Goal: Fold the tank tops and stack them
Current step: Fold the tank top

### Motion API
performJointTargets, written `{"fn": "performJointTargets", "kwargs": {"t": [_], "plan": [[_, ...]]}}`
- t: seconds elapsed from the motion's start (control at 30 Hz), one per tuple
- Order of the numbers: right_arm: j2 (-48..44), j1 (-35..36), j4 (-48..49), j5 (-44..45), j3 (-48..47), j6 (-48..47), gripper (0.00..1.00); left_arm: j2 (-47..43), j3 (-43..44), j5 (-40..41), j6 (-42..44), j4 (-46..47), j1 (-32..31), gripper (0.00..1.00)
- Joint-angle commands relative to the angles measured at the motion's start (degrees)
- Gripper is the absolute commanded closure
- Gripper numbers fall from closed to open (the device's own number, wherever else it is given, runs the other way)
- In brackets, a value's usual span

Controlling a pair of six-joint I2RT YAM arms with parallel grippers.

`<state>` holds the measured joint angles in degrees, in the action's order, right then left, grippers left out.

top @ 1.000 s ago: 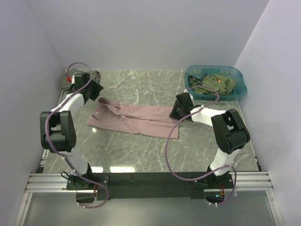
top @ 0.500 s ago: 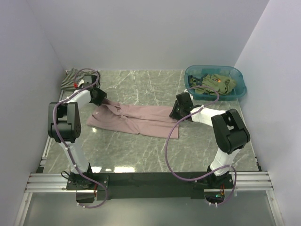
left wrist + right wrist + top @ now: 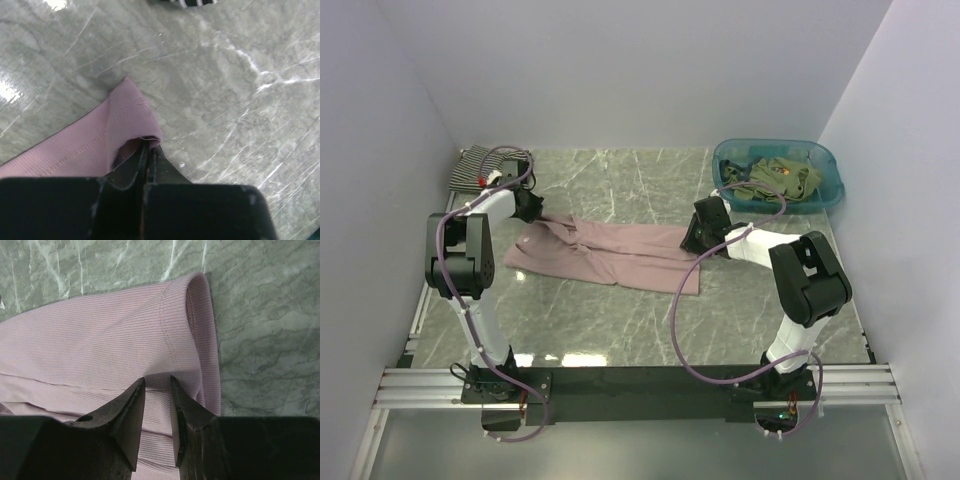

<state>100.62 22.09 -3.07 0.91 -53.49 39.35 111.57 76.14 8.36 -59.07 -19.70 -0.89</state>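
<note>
The dusty pink tank top [image 3: 610, 252] lies spread across the middle of the marble table. My left gripper [image 3: 534, 210] is at its far left corner. In the left wrist view the gripper [image 3: 149, 146] is shut, with the edge of the pink cloth [image 3: 95, 145] pinched at its tips. My right gripper [image 3: 691, 240] is on the top's right end. In the right wrist view the gripper [image 3: 157, 381] is part open, with its fingertips on the pink cloth [image 3: 125, 325]. The striped tank top [image 3: 470, 168] lies folded at the back left. Olive tank tops [image 3: 775, 177] fill the basin.
A teal plastic basin [image 3: 825, 193] stands at the back right, close to the right arm's elbow. White walls close in the table on three sides. A strip of the striped top [image 3: 190, 2] shows at the upper edge of the left wrist view.
My left arm came down from beside the striped top to the pink top's far left corner, and its gripper shut on the cloth. The right arm has stayed put.
</note>
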Motion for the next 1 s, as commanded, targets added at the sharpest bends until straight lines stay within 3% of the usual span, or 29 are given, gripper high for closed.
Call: {"fn": "performJointTargets", "kwargs": {"t": [0.0,0.47,0.7,0.8,0.97], "plan": [[1.34,-1.17,-5.28,3.93,2.34,-1.56,0.66,-3.01,0.86,2.01,2.11,4.39,0.44,0.99],[0.46,-2.40,-5.45,3.31,2.52,-0.68,0.66,-10.75,-10.12,-0.71,6.85,22.48,2.91,0.99],[0.46,-2.40,-4.58,2.00,2.61,-0.24,0.66,-13.04,-18.19,2.89,4.23,23.21,3.34,0.99],[-0.33,-2.49,-4.05,0.95,2.96,-0.24,0.65,-12.00,-19.98,0.96,2.73,24.54,3.78,0.86],[-2.79,-2.40,-2.64,-0.73,3.13,-1.64,0.61,-12.42,-19.36,-1.50,3.95,26.03,3.87,0.51]]}}
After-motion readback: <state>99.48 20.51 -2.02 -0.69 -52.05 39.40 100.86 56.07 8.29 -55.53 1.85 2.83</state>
